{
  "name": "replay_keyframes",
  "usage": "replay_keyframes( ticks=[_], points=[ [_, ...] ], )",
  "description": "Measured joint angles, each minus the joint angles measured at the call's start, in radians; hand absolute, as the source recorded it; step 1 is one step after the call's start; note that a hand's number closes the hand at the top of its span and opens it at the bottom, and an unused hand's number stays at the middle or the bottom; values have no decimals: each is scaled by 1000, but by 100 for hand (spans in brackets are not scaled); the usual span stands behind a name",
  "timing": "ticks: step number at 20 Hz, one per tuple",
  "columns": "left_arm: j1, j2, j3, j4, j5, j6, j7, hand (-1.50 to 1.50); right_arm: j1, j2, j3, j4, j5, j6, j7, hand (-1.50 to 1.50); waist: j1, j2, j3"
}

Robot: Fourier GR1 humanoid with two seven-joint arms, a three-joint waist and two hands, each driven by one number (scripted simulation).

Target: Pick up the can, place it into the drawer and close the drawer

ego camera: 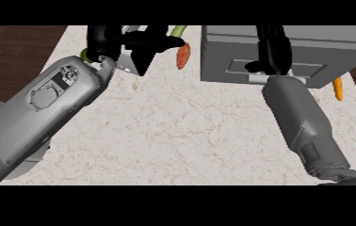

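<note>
Pale marbled surface (181, 126), w/ dark wood floor (28, 46) showing at far left: robot mid-task, both forearms reaching to the back of the counter. Left hand (147, 41) is at top left, fingers empty, in front of a pale grey object that doesn't read as the can (127, 59). Most of it is hidden by the hand, so the ID is a judgement. Can isn't in sight on the surface, prob. in the drawer already.

Carrot (183, 56) lies just beside that hand, w/ a green item (179, 30) behind it. Right hand (272, 46) rests on the grey cabinet (226, 44) at top right, over the front of the drawer (309, 68); it looks closed. A 2nd orange piece (338, 88), prob. another carrot, pokes out past the cabinet's right side.

Progress, approx.: grasp looks over and done with. Carry across & drop-in look done, closing too or nearly so. Drawer seems shut, and nothing shows inside it from this angle.
</note>
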State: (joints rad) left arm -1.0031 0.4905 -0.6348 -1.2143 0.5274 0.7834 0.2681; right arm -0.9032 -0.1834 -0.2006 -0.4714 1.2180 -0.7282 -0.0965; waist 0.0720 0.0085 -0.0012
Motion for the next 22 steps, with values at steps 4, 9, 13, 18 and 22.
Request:
replay_keyframes(
  ticks=[4, 9, 13, 18, 22],
  points=[
    [50, 16, 0, -58, -20, 12, -5, -150, -58, -16, -13, 80, 7, -19, -1, -150, 4, 2, -1],
    [107, 34, 9, -98, -26, -4, -15, -150, -130, -38, -30, 158, 8, -4, -2, -150, 10, 12, 1],
    [127, 39, 12, -122, -37, -9, -18, -150, -166, -48, -39, 207, 9, 11, -15, -150, 10, 17, 2],
    [163, 42, 21, -147, -43, -13, -31, -150, -186, -46, -83, 221, -40, 28, -101, -150, 3, 21, 4],
    [189, 46, 28, -154, -48, -14, -42, -150, -191, -30, -146, 208, -115, 48, -202, -150, -9, 22, 5]
  ],
)
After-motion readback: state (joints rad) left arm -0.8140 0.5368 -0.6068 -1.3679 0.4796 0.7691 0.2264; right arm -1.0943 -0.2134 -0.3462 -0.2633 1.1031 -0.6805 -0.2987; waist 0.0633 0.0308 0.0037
